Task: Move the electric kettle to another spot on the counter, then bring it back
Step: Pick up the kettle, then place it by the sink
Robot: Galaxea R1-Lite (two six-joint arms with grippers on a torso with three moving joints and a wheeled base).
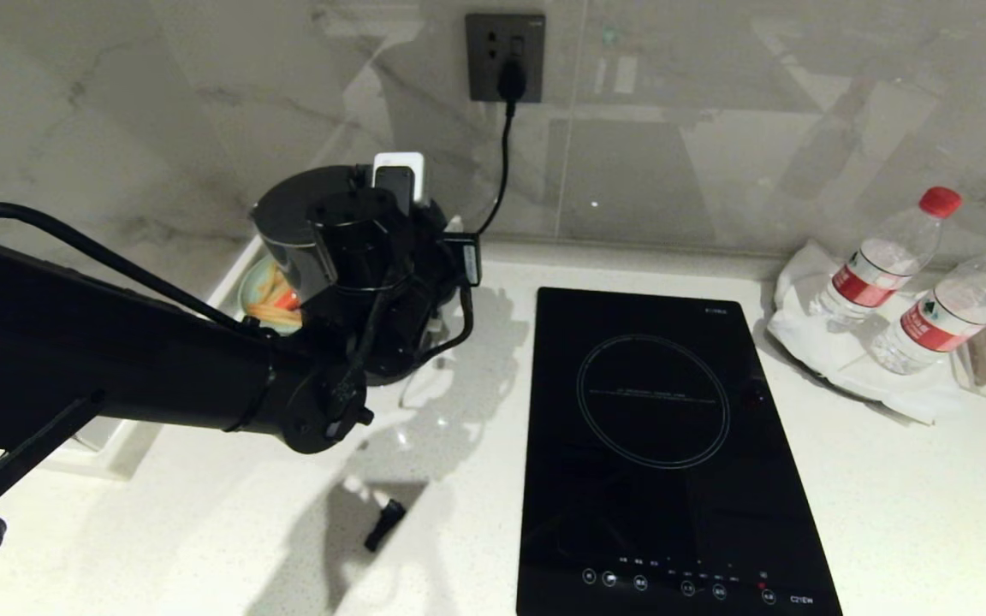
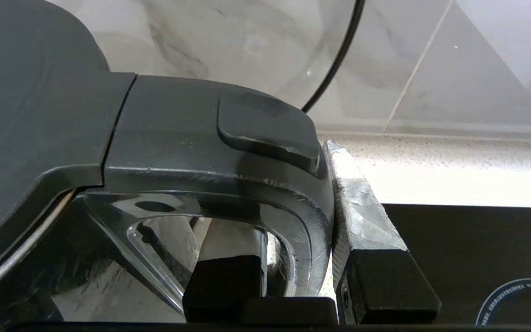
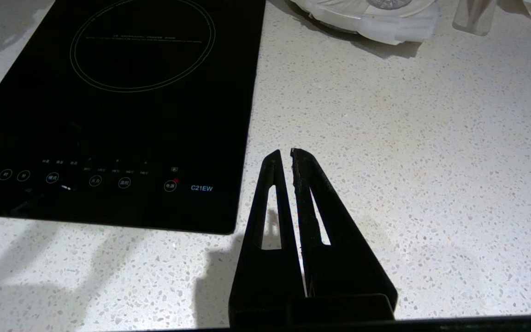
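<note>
The electric kettle [image 1: 305, 222] stands at the back left of the counter [image 1: 887, 479], close to the marble wall and left of the induction hob [image 1: 656, 445]. In the head view the left arm [image 1: 159, 376] reaches in from the left and hides most of the kettle's body. The left gripper [image 2: 293, 258] is clamped on the kettle's loop handle [image 2: 228, 157]: in the left wrist view one finger sits inside the loop and the taped finger [image 2: 362, 216] presses against the handle's outer side. Whether the kettle rests on its base or has left it cannot be told from here. The right gripper [image 3: 288, 157] hovers over bare counter beside the hob's front corner, its fingers pressed together on nothing. Two water bottles [image 1: 887, 257] stand at the far right.
</note>
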